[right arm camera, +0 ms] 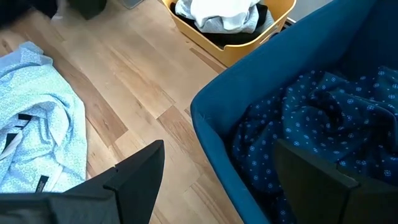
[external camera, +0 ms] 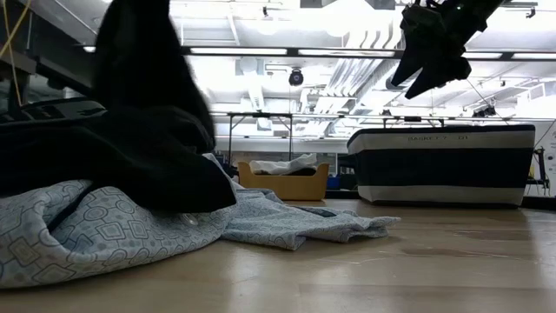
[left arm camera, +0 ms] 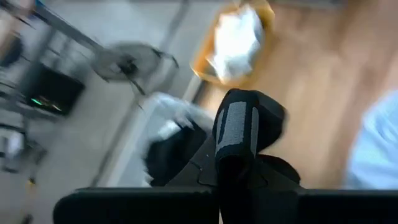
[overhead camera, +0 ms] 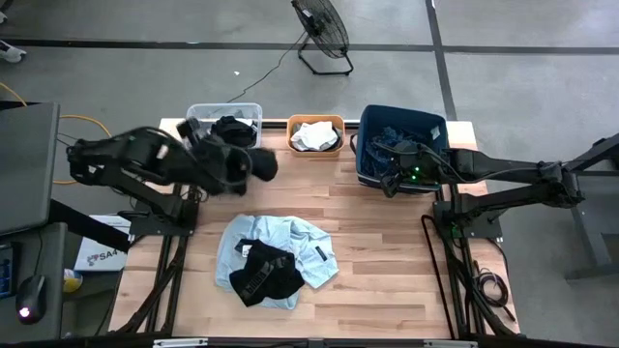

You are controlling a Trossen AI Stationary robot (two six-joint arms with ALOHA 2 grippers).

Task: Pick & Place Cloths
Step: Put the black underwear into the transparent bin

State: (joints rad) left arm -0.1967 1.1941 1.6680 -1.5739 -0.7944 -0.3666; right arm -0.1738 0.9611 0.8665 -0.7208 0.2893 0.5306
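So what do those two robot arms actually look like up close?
Both arms are dark, nearly black, built from jointed tube-like segments on black frames. The right gripper has small green lights glowing near its wrist, and its two fingers are flat, dark, angular plates. The left gripper looks bulkier, and the black cloth it holds has a grey textured patch.

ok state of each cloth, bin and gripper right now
left gripper: shut, by the clear bin
right gripper: open, over the blue bin
light blue cloth: spread on table
black cloth: bunched on it
clear bin: black cloth inside
orange bin: white cloth inside
blue bin: dotted cloth inside
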